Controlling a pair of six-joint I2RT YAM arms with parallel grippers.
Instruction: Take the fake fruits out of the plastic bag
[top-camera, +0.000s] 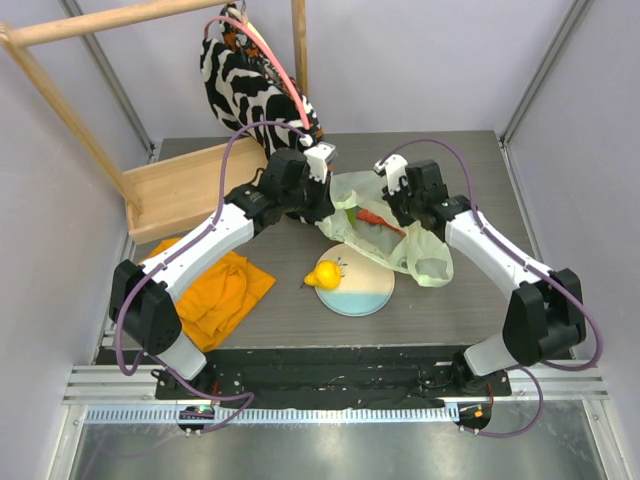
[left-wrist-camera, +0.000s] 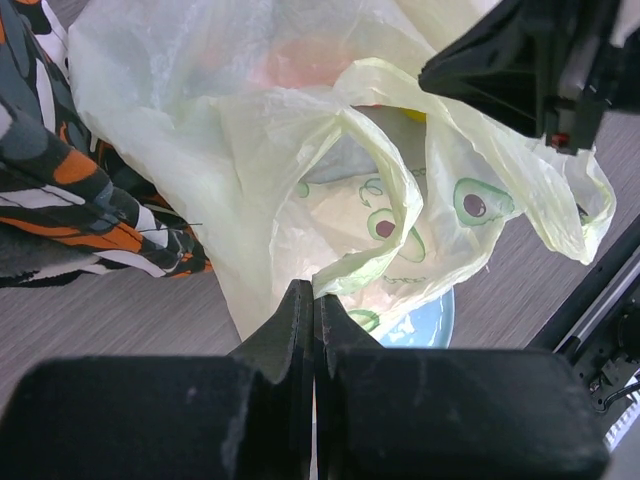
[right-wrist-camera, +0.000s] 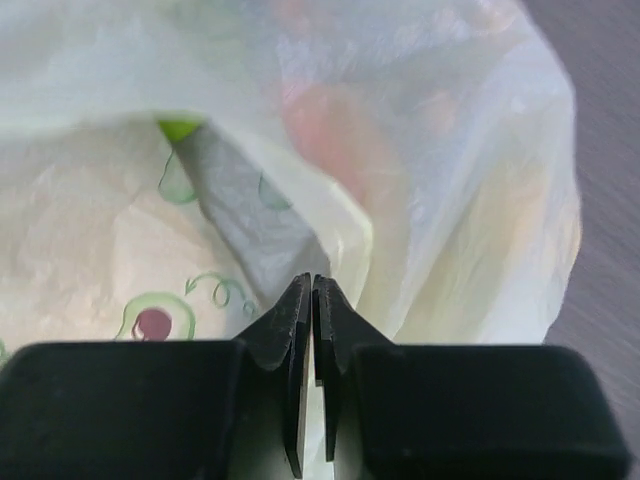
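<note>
while left gripper (left-wrist-camera: 314, 292) pinches its rim, plastic bag (left-wrist-camera: 240, 150) gapes.

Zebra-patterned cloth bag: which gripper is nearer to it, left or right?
Left. The left gripper pinches the plastic bag just beside the zebra bag; the right gripper is at that bag's opposite side, farther away.

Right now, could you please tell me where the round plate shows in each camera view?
Top external: the plate lies mid-table, partly under the plastic bag, a pear on its left rim.
Left wrist: a blue sliver of plate below the bag, lower right.
Right wrist: not in it.
Shared landmark: the plastic bag.
</note>
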